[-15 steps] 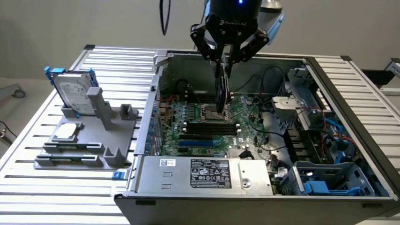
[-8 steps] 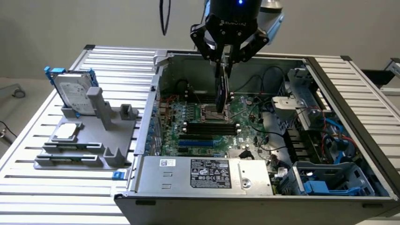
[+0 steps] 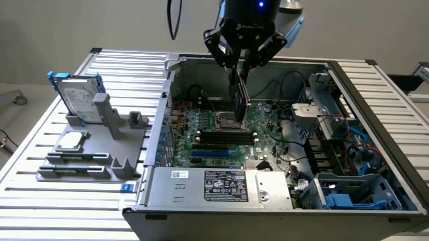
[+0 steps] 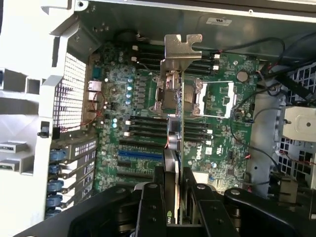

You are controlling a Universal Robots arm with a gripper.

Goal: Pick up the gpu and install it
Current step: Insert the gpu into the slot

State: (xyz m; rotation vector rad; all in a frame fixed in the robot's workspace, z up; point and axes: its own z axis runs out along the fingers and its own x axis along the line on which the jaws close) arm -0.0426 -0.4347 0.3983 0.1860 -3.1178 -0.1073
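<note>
My jaws are clamped on the gpu (image 3: 239, 98), pinching it flat between both pads so the card hangs edge-on beneath me. I hold it over the open computer case (image 3: 268, 226), which lies on the slatted counter (image 3: 120, 65). In the wrist view the card runs away from me, black shroud on one face and green board on the other. Its silver end bracket (image 4: 182, 49) is at the far end, the end farthest from my grip.

The card sits above the motherboard (image 3: 214, 130), roughly over the middle of it. It is near the processor socket (image 4: 213, 98) and the rows of black memory slots (image 4: 148, 129). I cannot tell whether the lower end touches the board or hangs just clear of it.

In the exterior view a grey power supply (image 3: 221, 186) with a white label fills the near side of the case. Blue plastic drive bays (image 3: 355, 193) sit at the exterior view's right corner.

Outside the case, on the exterior view's left, a grey holder (image 3: 87, 160) rests on the counter. A silver hard drive with blue rails (image 3: 77, 98) stands upright in it. A small square silver chip (image 3: 72, 141) lies flat on it, well apart from me.
</note>
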